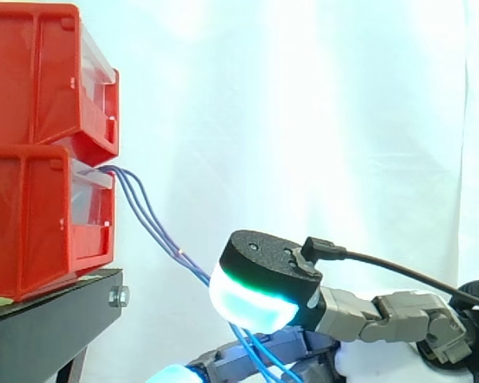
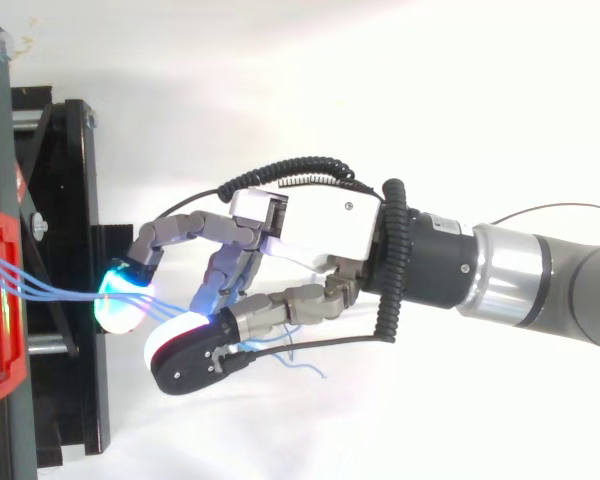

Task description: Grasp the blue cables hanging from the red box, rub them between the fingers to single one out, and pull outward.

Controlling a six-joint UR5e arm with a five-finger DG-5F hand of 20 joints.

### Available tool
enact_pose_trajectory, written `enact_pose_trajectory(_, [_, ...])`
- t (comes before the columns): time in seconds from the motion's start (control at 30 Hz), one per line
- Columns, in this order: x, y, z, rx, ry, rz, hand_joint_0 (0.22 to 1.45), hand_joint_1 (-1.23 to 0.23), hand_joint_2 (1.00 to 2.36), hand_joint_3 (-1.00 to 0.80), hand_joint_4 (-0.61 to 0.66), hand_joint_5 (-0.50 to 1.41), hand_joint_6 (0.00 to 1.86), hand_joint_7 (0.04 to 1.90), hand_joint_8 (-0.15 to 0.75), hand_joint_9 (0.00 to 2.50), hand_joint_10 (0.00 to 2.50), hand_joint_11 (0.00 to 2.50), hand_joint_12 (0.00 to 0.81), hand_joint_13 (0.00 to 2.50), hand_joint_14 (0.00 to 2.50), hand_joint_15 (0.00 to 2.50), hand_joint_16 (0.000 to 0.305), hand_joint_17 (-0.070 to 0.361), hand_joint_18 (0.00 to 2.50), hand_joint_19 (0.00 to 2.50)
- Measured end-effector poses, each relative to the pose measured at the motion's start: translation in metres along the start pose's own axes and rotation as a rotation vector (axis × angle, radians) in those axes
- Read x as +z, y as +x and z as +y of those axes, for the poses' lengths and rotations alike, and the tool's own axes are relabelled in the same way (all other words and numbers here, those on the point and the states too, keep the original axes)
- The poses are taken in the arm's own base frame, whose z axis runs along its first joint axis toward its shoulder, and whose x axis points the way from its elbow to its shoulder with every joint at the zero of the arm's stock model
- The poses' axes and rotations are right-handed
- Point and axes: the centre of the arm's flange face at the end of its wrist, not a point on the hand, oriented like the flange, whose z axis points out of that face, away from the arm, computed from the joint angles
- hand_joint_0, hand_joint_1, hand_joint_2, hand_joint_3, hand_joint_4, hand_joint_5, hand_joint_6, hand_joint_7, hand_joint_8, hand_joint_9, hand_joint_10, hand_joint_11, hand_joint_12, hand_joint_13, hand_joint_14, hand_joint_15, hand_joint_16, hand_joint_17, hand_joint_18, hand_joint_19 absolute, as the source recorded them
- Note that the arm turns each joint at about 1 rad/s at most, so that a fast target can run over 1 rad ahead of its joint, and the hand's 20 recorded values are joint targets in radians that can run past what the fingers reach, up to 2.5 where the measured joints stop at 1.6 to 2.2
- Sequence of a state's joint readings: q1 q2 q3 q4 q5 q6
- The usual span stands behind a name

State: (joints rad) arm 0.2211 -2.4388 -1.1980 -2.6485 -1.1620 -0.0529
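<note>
Broadly, white curtain (image 1: 303, 96) as backdrop. Next in size, two bins stacked on a black stand (image 1: 56, 311), fronts at the stand's edge nearest the arm: upper red box (image 1: 40, 72) over lower red box (image 1: 32, 227). Reaching in from the right, grey arm (image 2: 550, 280) ending in the hand (image 2: 325, 225), held beside that same edge, low, about level with the stand's top.

Clamped on the blue cables (image 1: 144, 211): curled fingers below, thumb above, glowing fingertips (image 1: 247, 303) pressed close with the strands passing between. Coming out of the lower red box's front, several thin strands, slanting down and away to the hand, fairly straight over that span, loose ends trailing beyond the grip. Smallest, a bolt (image 1: 118, 297) at the stand's corner.

Likely to handle as light, limp and a little springy, with smooth sheathing apt to slip between pads; hardly any weight, hardly any resistance to bending. Best held on the free span off the stand's edge, well short of the box front, between the soft pads rather than deep in the palm, leaving room to roll the strands and part one from the rest. Pull gently and straight outward. Avoid squeezing hard, for fear of dragging the whole bundle along.
</note>
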Motion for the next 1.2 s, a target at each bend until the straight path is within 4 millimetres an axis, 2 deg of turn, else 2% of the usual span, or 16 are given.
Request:
enact_pose_trajectory(0.07, [-0.003, -0.002, 0.004, 0.004, 0.022, -0.001, 0.56, -0.57, 1.0, -0.5, 0.26, -0.15, 0.5, 0.94, 0.235, 1.3, 0.01, 1.4, 0.283, 1.49, 0.01, 1.69, 0.038, 0.085, 0.9, 0.83])
enact_pose_trajectory(0.3, [-0.015, -0.015, 0.019, 0.021, 0.112, -0.005, 0.56, -0.58, 1.0, -0.5, 0.25, -0.15, 0.5, 0.99, 0.224, 1.35, 0.01, 1.54, 0.277, 1.5, 0.0, 1.73, 0.04, 0.089, 0.92, 0.86])
enact_pose_trajectory(0.4, [-0.019, -0.022, 0.031, 0.021, 0.137, -0.01, 0.56, -0.58, 1.0, -0.5, 0.25, -0.14, 0.5, 1.03, 0.221, 1.38, 0.0, 1.62, 0.277, 1.51, 0.0, 1.75, 0.04, 0.09, 0.92, 0.86])
enact_pose_trajectory(0.73, [-0.028, -0.042, 0.07, -0.002, 0.153, -0.029, 0.57, -0.59, 1.0, -0.5, 0.23, -0.12, 0.5, 1.18, 0.206, 1.34, 0.42, 1.54, 0.278, 1.5, 0.12, 1.73, 0.041, 0.093, 0.92, 0.86])
enact_pose_trajectory(1.2, [-0.031, -0.047, 0.101, -0.026, 0.129, -0.031, 0.55, -0.59, 1.0, -0.5, 0.2, -0.11, 0.5, 1.25, 0.21, 1.24, 0.65, 1.47, 0.289, 1.46, 0.08, 1.7, 0.043, 0.097, 0.89, 0.88])
